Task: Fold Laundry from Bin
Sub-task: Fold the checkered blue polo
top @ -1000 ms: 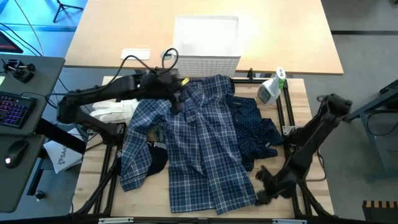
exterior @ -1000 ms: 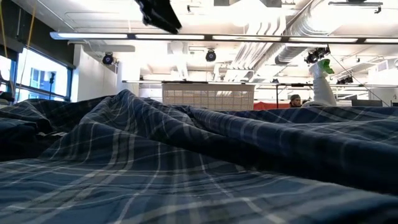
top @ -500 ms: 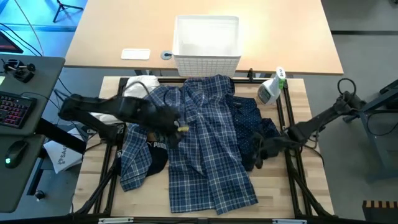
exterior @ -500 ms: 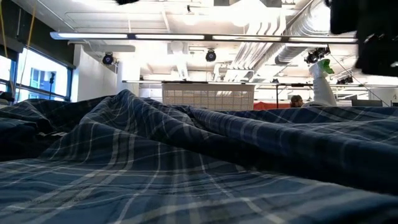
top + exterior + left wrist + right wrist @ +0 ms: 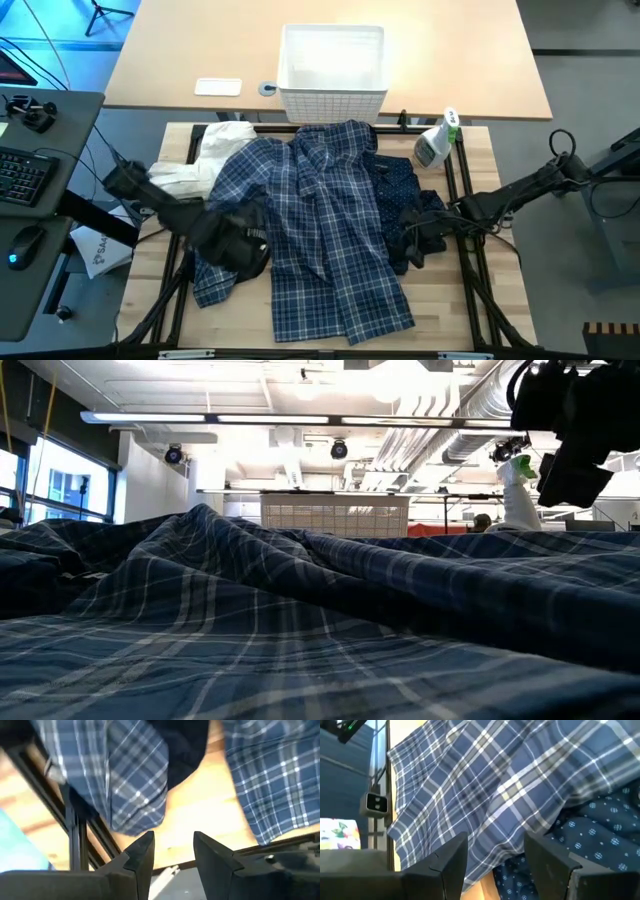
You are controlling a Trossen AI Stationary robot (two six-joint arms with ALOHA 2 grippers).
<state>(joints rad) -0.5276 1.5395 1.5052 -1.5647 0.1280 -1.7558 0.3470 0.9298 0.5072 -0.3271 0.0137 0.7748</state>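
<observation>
Since a second ago, I am swinging my left pincer (image 5: 240,245) down to the plaid shirt (image 5: 330,240)'s left sleeve, fingers apart and empty. My right pincer (image 5: 412,238) is hovering, gapped, over the navy dotted shirt (image 5: 405,195). Plaid shirt is lying lengthwise from the bin (image 5: 333,65) toward the wooden surface (image 5: 440,310)'s near edge.

The blue-white plaid shirt (image 5: 330,230) lies spread open and rumpled across the middle of the wooden table, its collar end near the bin (image 5: 333,62) and one sleeve trailing down toward the left front corner, where a black piece with white Puma lettering (image 5: 252,245) shows partly from under it. The navy dotted shirt lies crumpled just beside the plaid shirt on its right, partly tucked beneath it, and a white cloth (image 5: 205,160) sits bunched at the plaid shirt's upper left. The bin, a white rectangular basket with lattice sides, stands upright on the lighter table just past the shirt's collar end.
</observation>
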